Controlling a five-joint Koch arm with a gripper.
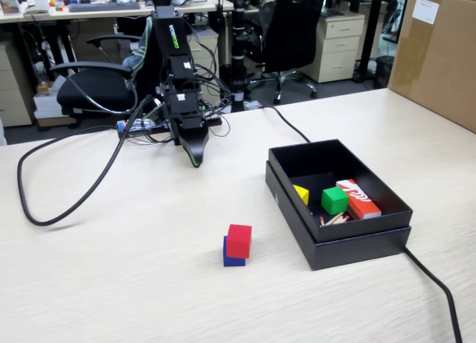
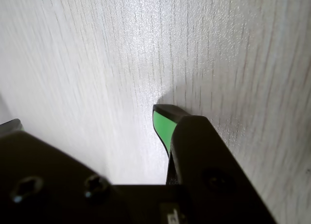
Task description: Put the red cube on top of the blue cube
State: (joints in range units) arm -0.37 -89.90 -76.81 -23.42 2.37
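The black box point(image 1: 338, 242) on the counter point(image 1: 149, 283) contains a yellow piece point(image 1: 301, 194), a green cube point(image 1: 334, 200) and an orange-red box with white lettering point(image 1: 358, 199). The matte red cube point(image 1: 239, 241) sits on the blue cube point(image 1: 232, 258), slightly offset, left of the box. The fingers point(image 1: 195, 159) hold nothing near the arm base; only one green-lined tip shows, so their opening cannot be determined.

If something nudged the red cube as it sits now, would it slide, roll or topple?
The red cube rests on the blue cube, offset toward the right in the fixed view, so a nudge would probably tip it off. Flat faces suggest no rolling. It looks matte, so probably not slippery.
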